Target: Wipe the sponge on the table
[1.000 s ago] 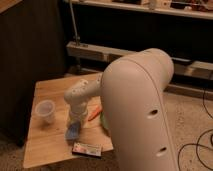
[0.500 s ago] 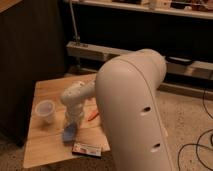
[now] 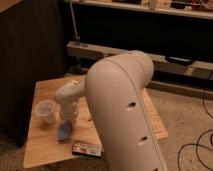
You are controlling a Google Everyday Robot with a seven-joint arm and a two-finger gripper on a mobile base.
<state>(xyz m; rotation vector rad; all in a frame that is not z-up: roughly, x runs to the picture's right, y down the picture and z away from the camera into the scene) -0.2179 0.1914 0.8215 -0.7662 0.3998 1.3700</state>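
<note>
The small blue sponge (image 3: 64, 133) lies on the light wooden table (image 3: 47, 150), left of its middle. My gripper (image 3: 67, 123) points straight down from the white wrist and is shut on the top of the sponge, which touches the table top. The big white arm link (image 3: 125, 110) fills the foreground and hides the table's middle and right part.
A clear plastic cup (image 3: 46, 111) stands just left of the gripper. A flat red-and-white packet (image 3: 87, 148) lies near the table's front edge. A dark cabinet (image 3: 27, 50) is at the left, a long grey shelf (image 3: 100, 51) behind, and cables (image 3: 200, 145) on the floor at the right.
The gripper and the sponge have slid together a little to the left across the table, nearer the cup. The large arm link has swung left too.
</note>
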